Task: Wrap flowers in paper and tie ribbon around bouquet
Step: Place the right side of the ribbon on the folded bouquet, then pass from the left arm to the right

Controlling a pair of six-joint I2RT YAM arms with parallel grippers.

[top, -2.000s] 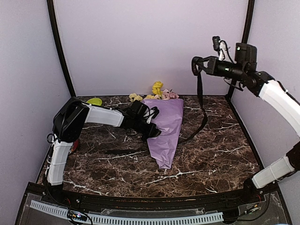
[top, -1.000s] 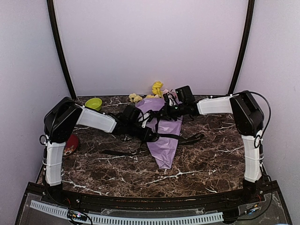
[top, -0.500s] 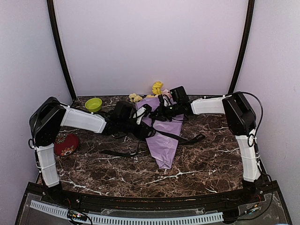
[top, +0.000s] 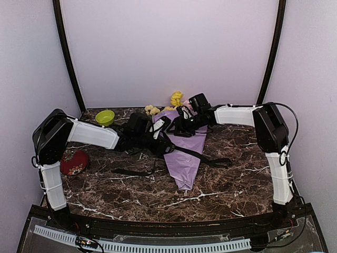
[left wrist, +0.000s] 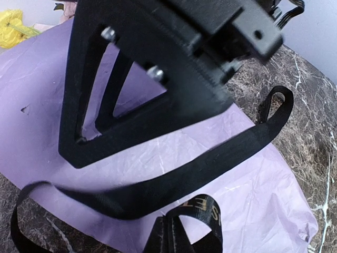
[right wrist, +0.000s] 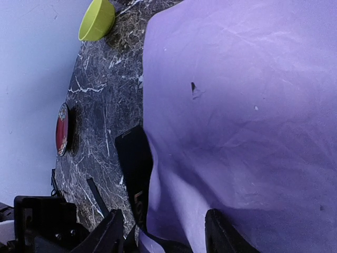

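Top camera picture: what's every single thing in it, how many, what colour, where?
flowers: one bunch, yellow and cream, at the cone's far end
paper: one sheet, lilac, rolled in a cone mid-table
ribbon: one, black, lying across the cone
bowl: one, green, far left corner
red round thing: one, red, left edge
table: one, dark marble, under everything
left gripper: one, black, left of the cone, shut on the ribbon
right gripper: one, black, over the cone's far end, open
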